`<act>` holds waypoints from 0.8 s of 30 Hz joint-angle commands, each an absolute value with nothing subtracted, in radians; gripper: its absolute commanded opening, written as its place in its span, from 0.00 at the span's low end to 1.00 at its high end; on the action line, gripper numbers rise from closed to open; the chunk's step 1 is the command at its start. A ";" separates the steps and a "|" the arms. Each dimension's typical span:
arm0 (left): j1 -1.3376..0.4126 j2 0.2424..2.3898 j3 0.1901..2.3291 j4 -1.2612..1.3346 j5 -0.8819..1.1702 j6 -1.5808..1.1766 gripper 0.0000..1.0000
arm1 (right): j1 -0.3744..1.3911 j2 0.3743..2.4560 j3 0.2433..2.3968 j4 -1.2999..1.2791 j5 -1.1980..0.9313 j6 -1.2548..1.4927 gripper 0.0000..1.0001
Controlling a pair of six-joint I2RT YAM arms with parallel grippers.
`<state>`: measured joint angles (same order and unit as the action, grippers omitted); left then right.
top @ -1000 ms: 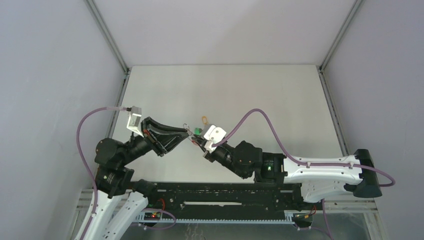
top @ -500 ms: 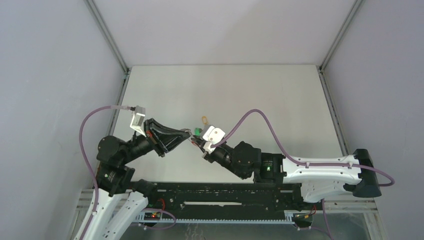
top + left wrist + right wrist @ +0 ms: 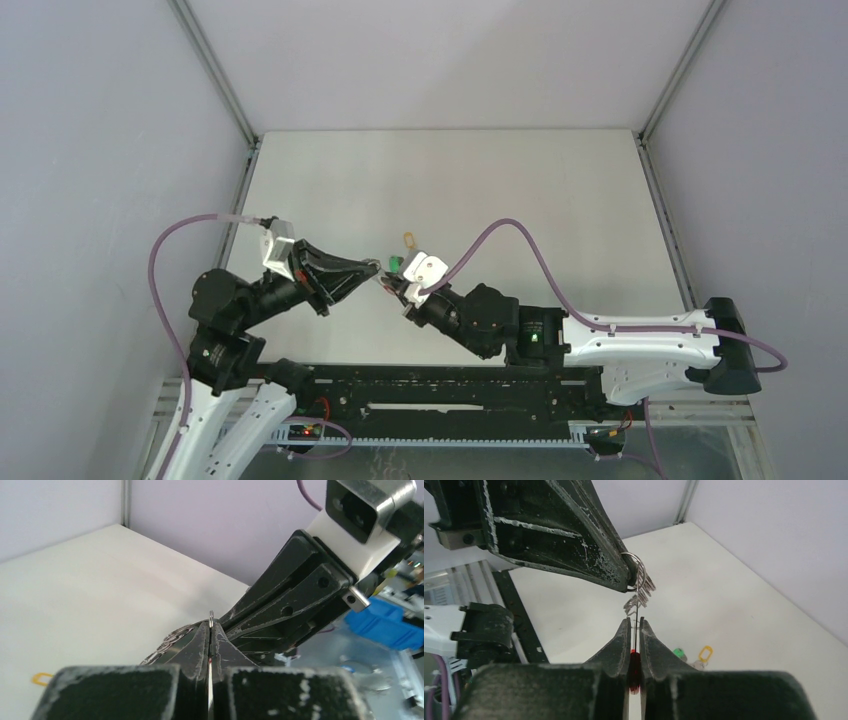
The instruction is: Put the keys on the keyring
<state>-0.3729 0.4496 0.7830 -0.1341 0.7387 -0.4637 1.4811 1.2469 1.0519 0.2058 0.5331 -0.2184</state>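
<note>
Top view: left gripper (image 3: 377, 265) is pinching the keyring and right gripper (image 3: 390, 285) the red key above the table (image 3: 520, 190), with the green key (image 3: 396, 263) and yellow key (image 3: 408, 238) lying loose just beyond the keyring. Nothing is threaded yet, so the task is looking barely begun. Left wrist: jaws are pressing fully shut on the keyring's wire, the table edge lying well away from it. Right wrist: jaws are clamping the red key (image 3: 634, 662), open tabletop surrounding it.

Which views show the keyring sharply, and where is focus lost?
Top external: even light, no glare, but the keyring is too tiny to resolve. Left wrist: the left tool is blurred at its base, sharp at its tip. Right wrist: keyring crisp; the green key and yellow key beyond are soft.
</note>
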 commanded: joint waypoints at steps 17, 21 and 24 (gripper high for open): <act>-0.370 0.438 0.917 -0.549 1.161 0.414 0.00 | 1.340 0.992 1.074 0.005 -0.148 -0.079 0.57; -0.370 0.430 0.915 -0.538 1.230 0.385 0.00 | 1.305 1.005 1.075 0.013 -0.230 -0.108 0.49; -0.371 0.431 0.910 -0.492 1.248 0.327 0.00 | 1.308 1.028 1.076 0.021 -0.262 -0.131 0.46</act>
<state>-0.3725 0.4362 0.8745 -0.5419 1.1553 0.3573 1.3052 0.9985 1.0527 0.0296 -0.1326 -0.1078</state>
